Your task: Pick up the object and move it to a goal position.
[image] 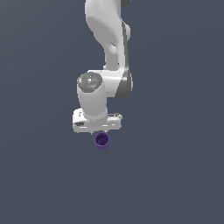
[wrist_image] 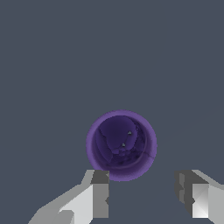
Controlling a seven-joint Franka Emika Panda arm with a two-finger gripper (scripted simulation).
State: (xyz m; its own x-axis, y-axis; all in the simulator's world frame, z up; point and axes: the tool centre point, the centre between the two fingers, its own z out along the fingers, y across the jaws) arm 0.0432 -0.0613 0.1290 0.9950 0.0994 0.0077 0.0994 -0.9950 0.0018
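Note:
The object [image: 102,141] is a small purple cup standing upright on the flat grey ground, its round rim and dark hollow facing up. In the wrist view the object [wrist_image: 121,145] shows from straight above. My gripper [wrist_image: 144,192] is open, with a wide gap between its two grey fingers and nothing held. One fingertip [wrist_image: 100,177] overlaps the cup's rim in that view; the other fingertip [wrist_image: 187,186] stands well clear of it. In the exterior view the white hand [image: 96,123] hangs just above the cup and hides the fingers.
A plain dark grey ground [image: 175,175] stretches all around. The white arm [image: 111,39] rises from the hand toward the top of the exterior view.

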